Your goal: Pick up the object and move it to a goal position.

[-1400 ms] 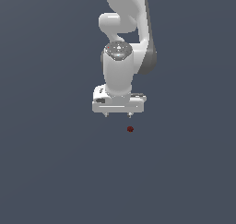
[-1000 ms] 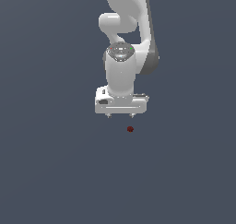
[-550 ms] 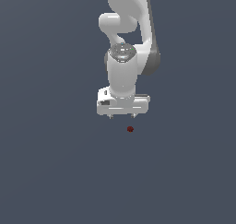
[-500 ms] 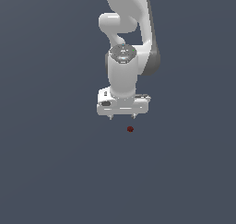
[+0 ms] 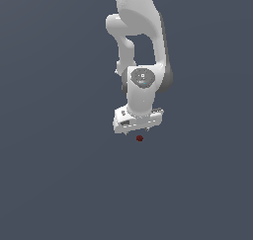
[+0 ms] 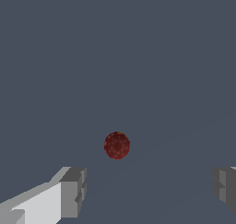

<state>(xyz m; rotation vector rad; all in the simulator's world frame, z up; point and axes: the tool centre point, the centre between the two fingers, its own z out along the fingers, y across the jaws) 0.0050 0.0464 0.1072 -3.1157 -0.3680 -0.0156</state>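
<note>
We are hovering the pincer (image 6: 147, 191) over the ball (image 6: 117, 145), fingers spread wide and gripping nothing; the ball is lying on the counter (image 5: 54, 184), just below the pincer (image 5: 138, 130) in the exterior view; we are judging it best to centre, descend straight, then close gently so the ball is not rolling away.

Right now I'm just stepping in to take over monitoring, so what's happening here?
A white Franka arm hangs over a plain dark surface, its gripper just above a tiny dark red ball. In the wrist view the ball lies on the surface beyond the two fingertips, which stand wide apart, touching nothing. The ball is not yet grasped; the pick-up has still to happen.
</note>
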